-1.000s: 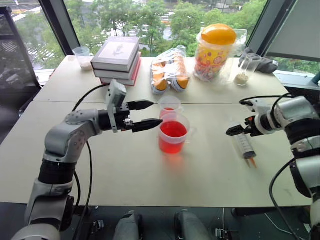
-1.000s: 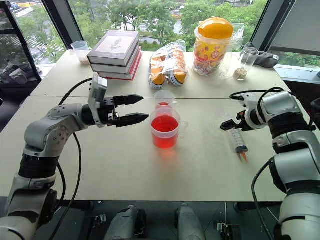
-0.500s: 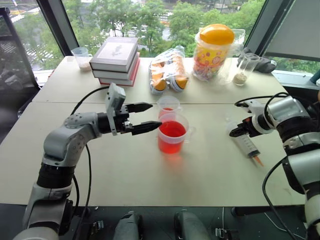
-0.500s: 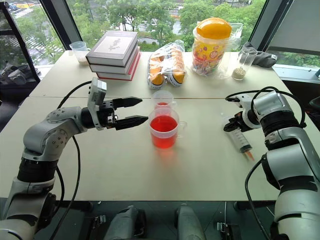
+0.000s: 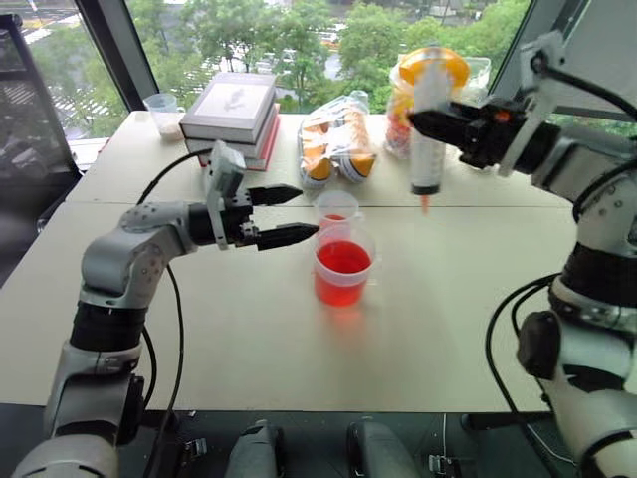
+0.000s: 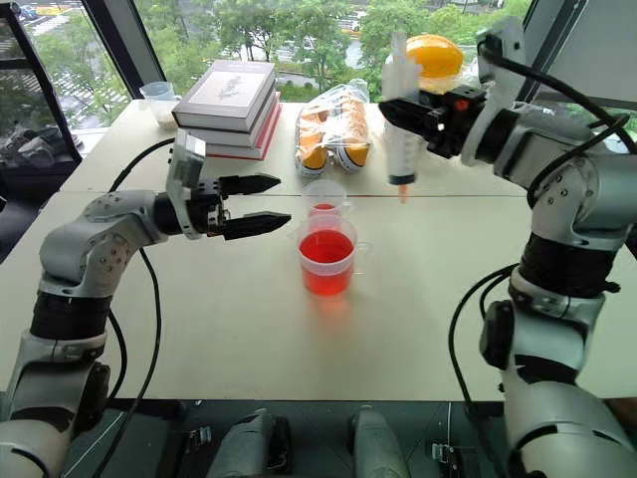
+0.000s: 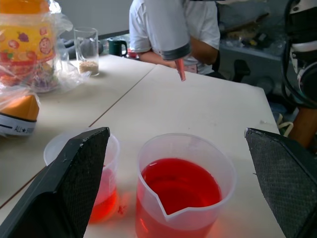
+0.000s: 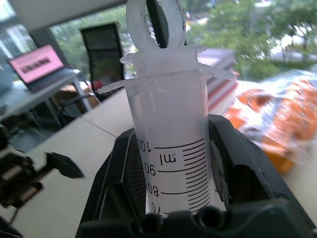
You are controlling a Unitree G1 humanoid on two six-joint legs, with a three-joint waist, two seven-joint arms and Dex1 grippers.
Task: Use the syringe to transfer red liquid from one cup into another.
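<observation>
My right gripper is shut on the syringe and holds it upright high above the table, orange-red tip down. It hangs to the right of and behind the cups. The right wrist view shows the syringe barrel clamped between the black fingers, scale marks facing out. The large cup holds red liquid. The small cup stands just behind it with a little red liquid at the bottom. My left gripper is open, pointing level at the cups from their left, without touching them.
At the back of the table are a stack of books, a plastic bag of shoes, a candy jar with an orange lid, and clear cups with pale powder. A person in a white shirt sits beyond the table.
My right gripper closed on the syringe lying on the table at the right, then lifted it high and leftward, turning it upright. My left gripper has barely moved.
</observation>
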